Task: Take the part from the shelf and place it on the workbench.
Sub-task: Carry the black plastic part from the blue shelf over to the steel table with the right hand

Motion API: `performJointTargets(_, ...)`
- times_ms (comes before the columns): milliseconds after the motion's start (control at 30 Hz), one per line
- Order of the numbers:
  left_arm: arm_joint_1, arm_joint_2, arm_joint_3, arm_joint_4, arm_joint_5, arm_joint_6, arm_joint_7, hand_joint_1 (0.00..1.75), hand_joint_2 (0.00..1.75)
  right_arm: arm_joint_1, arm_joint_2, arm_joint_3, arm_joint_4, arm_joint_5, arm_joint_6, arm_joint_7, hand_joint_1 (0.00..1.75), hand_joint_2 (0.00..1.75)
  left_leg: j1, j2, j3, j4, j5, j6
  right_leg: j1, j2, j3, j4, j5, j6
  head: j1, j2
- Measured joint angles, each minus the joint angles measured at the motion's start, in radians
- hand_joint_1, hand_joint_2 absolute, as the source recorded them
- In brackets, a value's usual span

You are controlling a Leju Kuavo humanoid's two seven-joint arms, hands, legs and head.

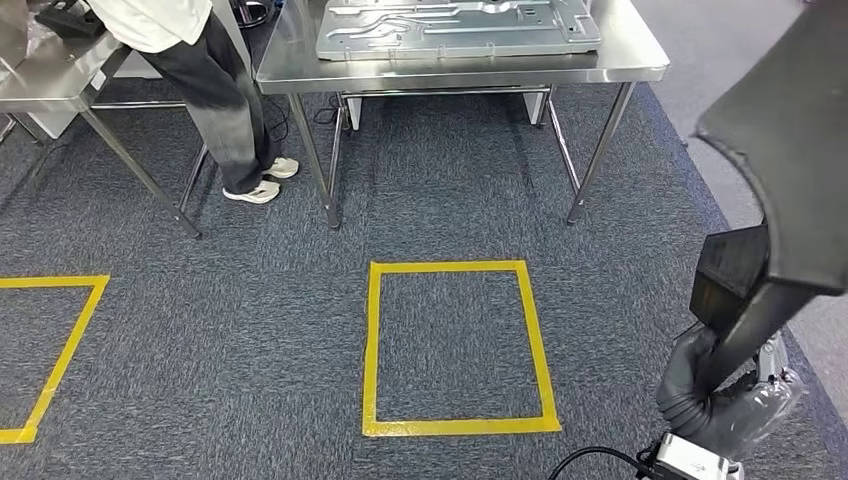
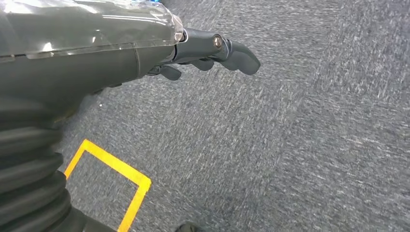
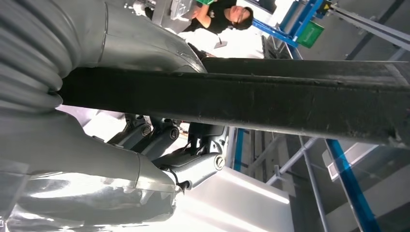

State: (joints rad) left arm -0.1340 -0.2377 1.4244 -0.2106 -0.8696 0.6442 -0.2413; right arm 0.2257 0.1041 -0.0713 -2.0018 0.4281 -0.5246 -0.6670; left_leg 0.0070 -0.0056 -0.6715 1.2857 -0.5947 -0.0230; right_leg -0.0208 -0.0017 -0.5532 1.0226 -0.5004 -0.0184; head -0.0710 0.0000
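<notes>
The part (image 1: 790, 150) is a long, flat black piece that rises at the right of the head view. My right hand (image 1: 715, 400) grips its lower end, low beside my body. In the right wrist view the black part (image 3: 290, 104) crosses the whole picture as a dark bar, and the right hand's fingers (image 3: 183, 154) are curled around it. My left hand (image 2: 208, 50) hangs over the grey carpet and holds nothing, thumb stretched out. The steel workbench (image 1: 460, 73) stands ahead at the top of the head view.
A large pressed metal plate (image 1: 455, 25) lies on the workbench. A person (image 1: 215, 90) stands at the left by a second steel table (image 1: 50, 85). Yellow tape squares (image 1: 372, 340) (image 1: 75, 330) mark the carpet. A blue shelf frame (image 3: 348, 183) is behind my right hand.
</notes>
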Motion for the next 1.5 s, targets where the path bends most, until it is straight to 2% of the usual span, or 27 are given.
performJointTargets(67,0.003,0.0,-0.001,0.0,0.0,0.0,0.002,0.0,1.75,-0.001,0.0,0.0,0.002,0.005,0.0,0.004,1.75,1.75,0.0,0.0,-0.035,0.011,0.0,0.003,0.003,0.002,0.019,0.0,-0.015,0.0,0.0,0.0)
performJointTargets(167,0.005,0.001,-0.001,0.0,0.0,0.0,0.003,0.0,1.75,-0.004,0.0,0.0,0.003,0.006,0.0,0.007,1.75,1.75,-0.008,0.002,0.009,-0.167,0.12,0.026,0.007,0.002,0.055,-0.002,-0.043,0.005,0.0,0.0)
performJointTargets(233,0.005,0.002,-0.001,0.0,-0.001,0.0,0.003,0.0,1.75,-0.006,0.0,0.0,0.004,0.006,0.0,0.007,1.75,1.75,-0.016,0.003,0.031,-0.238,0.16,0.04,0.007,0.003,0.07,-0.006,-0.056,0.016,0.001,0.0)
performJointTargets(367,0.005,0.001,-0.007,0.0,-0.001,-0.003,0.005,0.0,1.75,-0.011,-0.001,0.0,0.004,0.014,0.001,0.01,1.75,1.75,-0.014,-0.001,0.077,-0.273,0.148,0.06,0.006,0.003,0.081,0.031,-0.048,0.039,0.001,0.0)
performJointTargets(433,0.002,0.001,-0.011,0.0,-0.001,-0.006,0.005,0.0,1.75,-0.012,-0.003,-0.001,0.004,0.018,0.001,0.011,1.75,1.75,-0.011,-0.002,0.106,-0.285,0.138,0.066,0.004,0.003,0.028,0.121,-0.063,0.046,0.001,0.0)
performJointTargets(500,0.001,0.0,-0.014,0.0,-0.003,-0.008,0.005,0.0,1.75,-0.01,-0.004,-0.002,0.004,0.021,0.002,0.014,1.75,1.75,-0.011,-0.003,0.126,-0.286,0.12,0.069,0.004,0.003,-0.059,0.219,-0.11,0.051,0.001,0.0)
performJointTargets(567,0.004,0.0,-0.016,0.0,-0.004,-0.009,0.006,0.0,1.75,-0.008,-0.005,-0.004,0.005,0.021,0.003,0.017,1.75,1.75,-0.01,-0.005,0.154,-0.286,0.096,0.066,0.003,0.002,-0.119,0.241,-0.143,0.056,0.001,0.0)
performJointTargets(600,0.005,0.0,-0.016,0.0,-0.004,-0.01,0.007,0.0,1.75,-0.008,-0.006,-0.004,0.005,0.021,0.004,0.018,1.75,1.75,-0.009,-0.006,0.172,-0.286,0.082,0.064,0.002,0.002,-0.13,0.213,-0.13,0.059,0.001,0.0)
performJointTargets(633,0.006,0.0,-0.016,0.0,-0.004,-0.01,0.007,0.0,1.75,-0.008,-0.007,-0.004,0.006,0.021,0.004,0.019,1.75,1.75,-0.009,-0.006,0.189,-0.287,0.067,0.061,0.001,0.002,-0.13,0.165,-0.087,0.059,0.001,0.0)
performJointTargets(667,0.006,0.0,-0.016,0.0,-0.004,-0.011,0.008,0.0,1.75,-0.007,-0.009,-0.004,0.007,0.02,0.005,0.02,1.75,1.75,-0.009,-0.006,0.206,-0.285,0.051,0.057,0.001,0.001,-0.128,0.111,-0.022,0.057,0.001,0.0)
performJointTargets(733,0.004,0.0,-0.017,0.0,-0.004,-0.011,0.008,0.0,1.75,-0.007,-0.011,-0.005,0.011,0.02,0.005,0.023,1.75,1.75,-0.011,-0.007,0.227,-0.29,0.025,0.046,0.006,0.001,-0.122,0.044,0.068,0.045,0.002,0.0)
performJointTargets(767,0.003,0.0,-0.017,0.0,-0.004,-0.011,0.008,0.0,1.75,-0.007,-0.011,-0.006,0.012,0.02,0.005,0.025,1.75,1.75,-0.013,-0.007,0.237,-0.29,0.02,0.039,0.007,0.002,-0.119,0.033,0.08,0.038,0.002,0.0)
performJointTargets(800,0.001,0.0,-0.017,0.0,-0.004,-0.011,0.008,0.0,1.75,-0.008,-0.011,-0.006,0.012,0.021,0.005,0.026,1.75,1.75,-0.013,-0.007,0.241,-0.286,0.022,0.033,0.007,0.004,-0.111,0.031,0.069,0.03,0.002,0.0)
performJointTargets(867,-0.002,0.0,-0.018,0.0,-0.004,-0.012,0.008,0.0,1.75,-0.009,-0.012,-0.007,0.01,0.022,0.005,0.027,1.75,1.75,-0.013,-0.005,0.224,-0.225,0.045,0.022,0.003,0.005,-0.082,0.02,0.053,0.016,0.002,0.0)
performJointTargets(933,-0.005,0.0,-0.018,0.0,-0.004,-0.012,0.008,0.0,1.75,-0.008,-0.012,-0.007,0.009,0.025,0.006,0.027,1.75,1.75,-0.01,-0.002,0.149,-0.104,0.055,0.012,0.001,0.003,-0.045,0.011,0.031,0.007,0.002,0.0)
performJointTargets(967,-0.005,0.0,-0.018,0.0,-0.004,-0.013,0.009,0.0,1.75,-0.008,-0.012,-0.007,0.009,0.026,0.006,0.027,1.75,1.75,-0.008,-0.002,0.102,-0.046,0.039,0.008,0.0,0.003,-0.028,0.009,0.018,0.005,0.002,0.0)
performJointTargets(1033,-0.002,0.0,-0.018,0.0,-0.003,-0.014,0.011,0.0,1.75,-0.007,-0.012,-0.007,0.009,0.031,0.009,0.028,1.75,1.75,-0.005,-0.001,0.021,0.011,-0.038,0.004,0.0,0.005,0.006,0.006,-0.009,0.004,0.001,0.0)
performJointTargets(1067,0.0,0.0,-0.018,0.0,-0.002,-0.014,0.013,0.0,1.75,-0.007,-0.012,-0.007,0.01,0.034,0.011,0.03,1.75,1.75,-0.004,-0.001,-0.006,0.007,-0.072,0.005,-0.001,0.007,0.025,0.005,-0.024,0.005,0.002,0.0)
performJointTargets(1100,0.002,0.0,-0.018,0.0,-0.001,-0.014,0.015,0.0,1.75,-0.008,-0.013,-0.007,0.01,0.038,0.014,0.032,1.75,1.75,-0.004,-0.001,-0.022,-0.018,-0.085,0.008,-0.001,0.009,0.046,0.005,-0.041,0.006,0.002,0.0)
performJointTargets(1133,0.004,0.0,-0.018,0.0,0.0,-0.014,0.017,0.0,1.75,-0.008,-0.013,-0.007,0.011,0.041,0.017,0.035,1.75,1.75,-0.005,0.0,-0.03,-0.061,-0.06,0.013,0.0,0.01,0.067,0.004,-0.057,0.008,0.002,0.0)
performJointTargets(1233,0.012,0.003,-0.017,0.0,0.002,-0.012,0.022,0.0,1.75,-0.013,-0.013,-0.007,0.02,0.051,0.027,0.046,1.75,1.75,-0.017,0.0,-0.034,-0.201,0.164,0.035,0.001,0.015,0.114,-0.002,-0.104,0.019,0.002,0.0)
performJointTargets(1267,0.013,0.004,-0.017,0.0,0.003,-0.012,0.024,0.0,1.75,-0.015,-0.013,-0.007,0.023,0.054,0.03,0.05,1.75,1.75,-0.021,0.0,-0.029,-0.224,0.206,0.039,0.0,0.017,0.127,-0.006,-0.111,0.025,0.002,0.0)
performJointTargets(1333,0.009,0.003,-0.017,0.0,0.005,-0.011,0.026,0.0,1.75,-0.023,-0.013,-0.007,0.027,0.059,0.035,0.056,1.75,1.75,-0.022,-0.004,0.0,-0.242,0.194,0.047,-0.001,0.019,0.137,0.01,-0.098,0.041,0.001,0.0)
performJointTargets(1367,0.006,0.003,-0.017,0.0,0.006,-0.011,0.027,0.0,1.75,-0.028,-0.014,-0.007,0.028,0.061,0.038,0.06,1.75,1.75,-0.02,-0.006,0.021,-0.254,0.188,0.053,-0.002,0.017,0.125,0.05,-0.075,0.045,0.001,0.0)
performJointTargets(1433,0.003,0.002,-0.017,0.0,0.006,-0.011,0.027,0.0,1.75,-0.036,-0.016,-0.006,0.032,0.064,0.04,0.063,1.75,1.75,-0.016,-0.009,0.068,-0.275,0.171,0.063,-0.002,0.014,0.051,0.175,-0.043,0.051,0.002,0.0)
performJointTargets(1467,0.002,0.001,-0.016,0.0,0.007,-0.011,0.027,0.0,1.75,-0.037,-0.018,-0.006,0.035,0.065,0.041,0.064,1.75,1.75,-0.016,-0.01,0.088,-0.282,0.159,0.066,-0.002,0.012,0.005,0.232,-0.055,0.052,0.002,0.0)
performJointTargets(1500,0.002,0.001,-0.016,0.0,0.007,-0.011,0.027,0.0,1.75,-0.038,-0.021,-0.006,0.037,0.066,0.041,0.065,1.75,1.75,-0.016,-0.011,0.107,-0.286,0.146,0.067,-0.002,0.011,-0.038,0.267,-0.091,0.054,0.003,0.0)
